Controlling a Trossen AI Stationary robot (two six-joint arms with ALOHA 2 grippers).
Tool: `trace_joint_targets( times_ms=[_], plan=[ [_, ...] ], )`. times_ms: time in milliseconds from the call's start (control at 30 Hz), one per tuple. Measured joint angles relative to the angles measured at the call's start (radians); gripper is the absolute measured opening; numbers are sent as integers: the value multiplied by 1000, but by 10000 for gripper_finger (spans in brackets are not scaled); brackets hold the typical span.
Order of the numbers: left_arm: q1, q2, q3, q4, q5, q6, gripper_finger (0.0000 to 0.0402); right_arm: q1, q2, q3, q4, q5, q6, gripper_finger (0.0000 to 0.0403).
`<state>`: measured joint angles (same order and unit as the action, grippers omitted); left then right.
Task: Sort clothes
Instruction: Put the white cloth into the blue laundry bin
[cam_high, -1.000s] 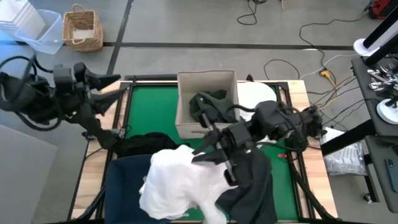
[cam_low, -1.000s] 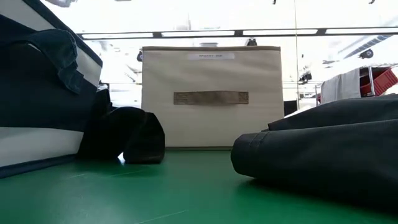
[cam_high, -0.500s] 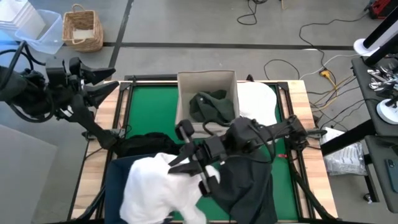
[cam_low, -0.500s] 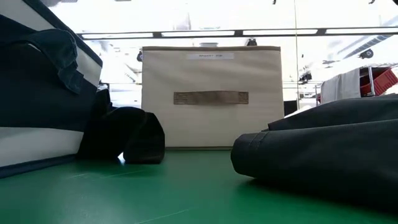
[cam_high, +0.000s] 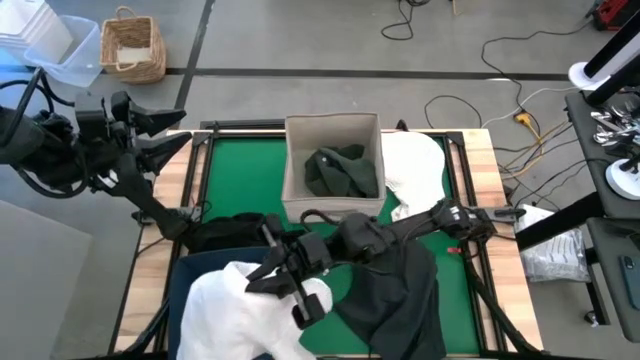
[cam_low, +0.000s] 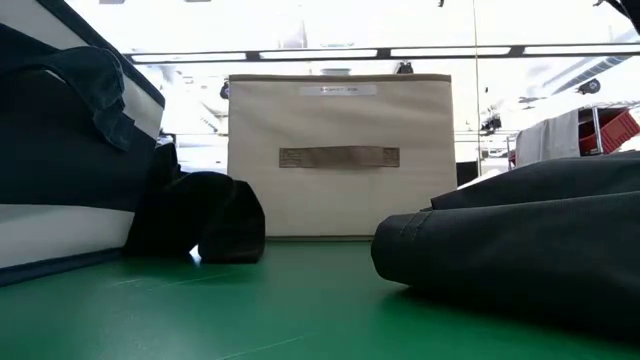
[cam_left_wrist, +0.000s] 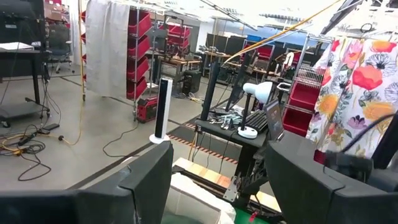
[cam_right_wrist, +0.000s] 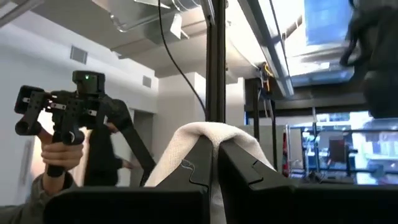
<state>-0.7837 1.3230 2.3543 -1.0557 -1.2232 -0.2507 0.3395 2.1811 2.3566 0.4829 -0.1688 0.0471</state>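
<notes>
High view, lower centre of the frame: the right pincer (cam_high: 290, 283) is clamped on a white crumpled fabric garment (cam_high: 245, 315), which hangs bunched over the navy blue fabric bin (cam_high: 190, 275) at the lower left. The right wrist view shows the same white cloth (cam_right_wrist: 208, 140) nipped between two fingers pressed together. The step in hand looks like carrying this white piece to its container; the next move probably calls for holding it above the bin's opening and parting the fingers so the cloth drops inside rather than over the rim

Just right of it, a charcoal grey draped garment (cam_high: 400, 300) lies on the green surface (cam_high: 235, 180), under the right arm. A black soft garment (cam_high: 230, 230) sits beside the bin's upper edge and may snag the trailing cloth. Farther up, the beige square fabric box (cam_high: 295, 160) holds a dark green rumpled garment (cam_high: 340, 172), with another white piece (cam_high: 418, 165) just to its right

At the upper left, the left pincer (cam_high: 170, 135) waits beyond the surface's edge, its fingers apart
</notes>
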Motion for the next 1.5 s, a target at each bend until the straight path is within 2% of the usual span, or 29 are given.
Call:
trace_joint_targets(
  times_ms=[167, 433, 767, 1067, 1233, 1500],
  plan=[
    [0, 0, 0, 0, 0, 2, 233, -1, 39, 0, 8, 0, 9, 9],
    [0, 1, 0, -1, 2, 3, 233, -4, 93, 0, 12, -19, -79, 9],
    [0, 8, 0, -41, 5, 7, 233, -45, 106, -1, 18, -12, -85, 9],
    [0, 7, 0, -41, 5, 7, 233, -86, 138, -1, 24, 118, -228, 9],
    [0, 7, 0, -47, 5, 7, 233, -106, 160, -1, 13, 112, -185, 9],
    [0, 10, 0, -69, 4, 7, 233, -106, 213, -3, -122, 100, -155, 9]
  ],
)
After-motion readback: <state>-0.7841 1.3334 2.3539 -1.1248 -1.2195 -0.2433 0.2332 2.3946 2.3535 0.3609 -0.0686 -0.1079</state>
